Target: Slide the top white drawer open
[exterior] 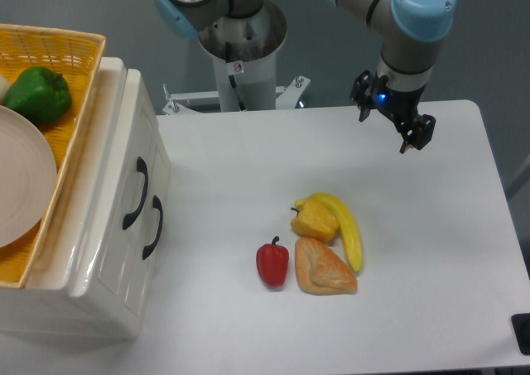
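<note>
The scene is seen through a single fixed camera, set high and tilted steeply down onto the white rectangular tabletop [248,168]. The view is directed toward the grey cylindrical arm pedestal [243,60] at the far edge. A middle range is kept: most of the tabletop is taken in, while the glossy cream-white plastic cabinet [99,226] is cut off by the left border. No second view is given.

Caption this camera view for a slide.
Open claw above the table, far from the closed top drawer; food lies between.
</note>
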